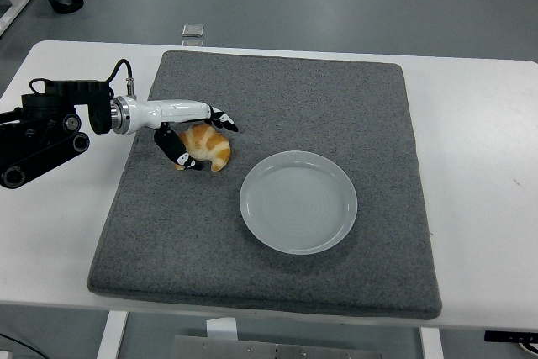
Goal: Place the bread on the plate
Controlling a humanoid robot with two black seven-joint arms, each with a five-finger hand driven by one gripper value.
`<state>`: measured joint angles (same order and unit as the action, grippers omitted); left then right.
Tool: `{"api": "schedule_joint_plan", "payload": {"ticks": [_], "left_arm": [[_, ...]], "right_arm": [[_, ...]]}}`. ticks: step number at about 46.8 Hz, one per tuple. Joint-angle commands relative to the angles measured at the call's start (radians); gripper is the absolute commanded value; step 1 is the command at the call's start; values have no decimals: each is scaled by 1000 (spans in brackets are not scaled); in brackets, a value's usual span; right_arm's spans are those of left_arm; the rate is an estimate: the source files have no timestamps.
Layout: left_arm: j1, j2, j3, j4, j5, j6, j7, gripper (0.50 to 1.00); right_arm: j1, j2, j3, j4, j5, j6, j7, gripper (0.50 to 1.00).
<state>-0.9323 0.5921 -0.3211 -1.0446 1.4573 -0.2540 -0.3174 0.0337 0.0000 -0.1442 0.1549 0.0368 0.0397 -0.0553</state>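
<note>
So the bread (208,146) is sitting on the grey mat (277,275), just left of the empty plate (298,202). Nothing's placed yet. The left hand (187,130) is cupping it, fingers narrowing around it, not lifting. Grab, carry and drop are all looking undone. Nothing's blocking the short path over.

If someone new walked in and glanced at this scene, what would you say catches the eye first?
Most likely the golden bread on the left part of the grey mat, with the robot's left hand around it, fingers above and thumb below, apparently closing on it. Next would be the pale empty plate to its right, near the mat's middle and apart from the bread.
</note>
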Motion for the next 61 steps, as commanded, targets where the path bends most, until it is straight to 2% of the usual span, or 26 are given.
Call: {"api": "schedule_joint_plan", "payload": {"ticks": [1, 12, 15, 18, 22, 40, 61], "left_arm": [[0, 0, 0, 0, 8, 9, 0, 861], [0, 0, 0, 0, 20, 15, -2, 774], [0, 0, 0, 0, 21, 15, -3, 686], [-2, 0, 0, 0, 21, 18, -3, 632], [-3, 0, 2, 0, 23, 32, -5, 500], [-10, 0, 0, -3, 40, 59, -12, 500], [-195, 40, -15, -44, -34, 45, -14, 500]], "right_arm": [[0, 0, 0, 0, 0, 0, 0, 932], [0, 0, 0, 0, 0, 0, 0, 930], [0, 0, 0, 0, 0, 0, 0, 930], [0, 0, 0, 0, 0, 0, 0, 932], [0, 0, 0, 0, 0, 0, 0, 932], [0, 0, 0, 0, 0, 0, 0, 932], [0, 0, 0, 0, 0, 0, 0, 930]]}}
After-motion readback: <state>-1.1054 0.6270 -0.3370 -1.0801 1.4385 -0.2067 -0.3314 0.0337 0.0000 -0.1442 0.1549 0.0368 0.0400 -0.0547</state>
